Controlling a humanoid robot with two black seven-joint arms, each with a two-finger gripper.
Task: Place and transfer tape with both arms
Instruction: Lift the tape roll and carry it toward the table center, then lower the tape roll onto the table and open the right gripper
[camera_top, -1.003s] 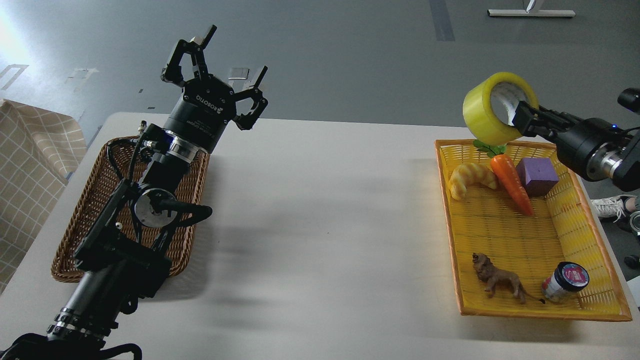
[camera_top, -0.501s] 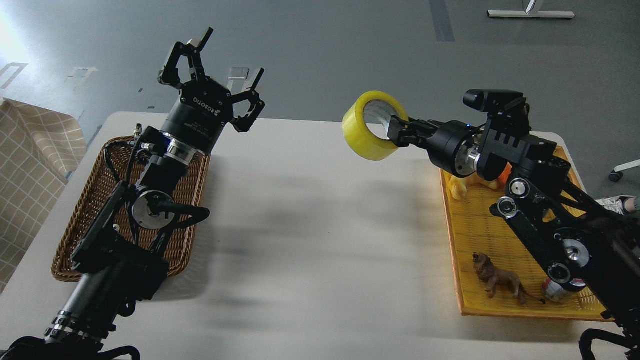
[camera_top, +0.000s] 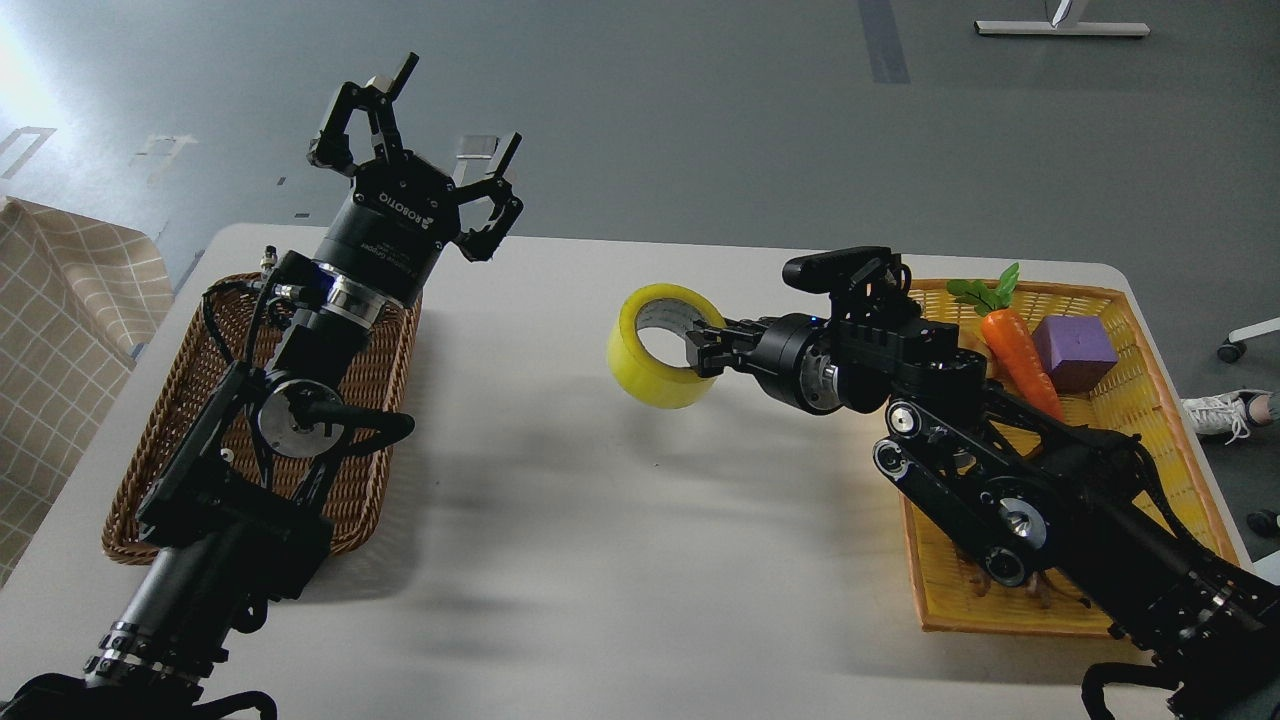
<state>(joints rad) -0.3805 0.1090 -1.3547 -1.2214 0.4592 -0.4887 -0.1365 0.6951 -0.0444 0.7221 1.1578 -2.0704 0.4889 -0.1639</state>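
The tape (camera_top: 650, 372), a wide yellow roll with a pale core, hangs above the middle of the white table (camera_top: 600, 520). My right gripper (camera_top: 700, 348) is shut on its right wall, one finger inside the core, and holds it clear of the table. My left gripper (camera_top: 440, 120) is open and empty, raised above the far end of the brown wicker basket (camera_top: 200, 400), well left of the tape.
A yellow tray (camera_top: 1150, 400) at the right holds a carrot (camera_top: 1020, 360) and a purple cube (camera_top: 1073, 352); my right arm covers most of it. A checked cloth (camera_top: 60, 330) lies off the table's left edge.
My right arm has swung left and down, carrying the tape from above the yellow tray to over the table's middle. My left gripper has stayed open, shifting slightly left.
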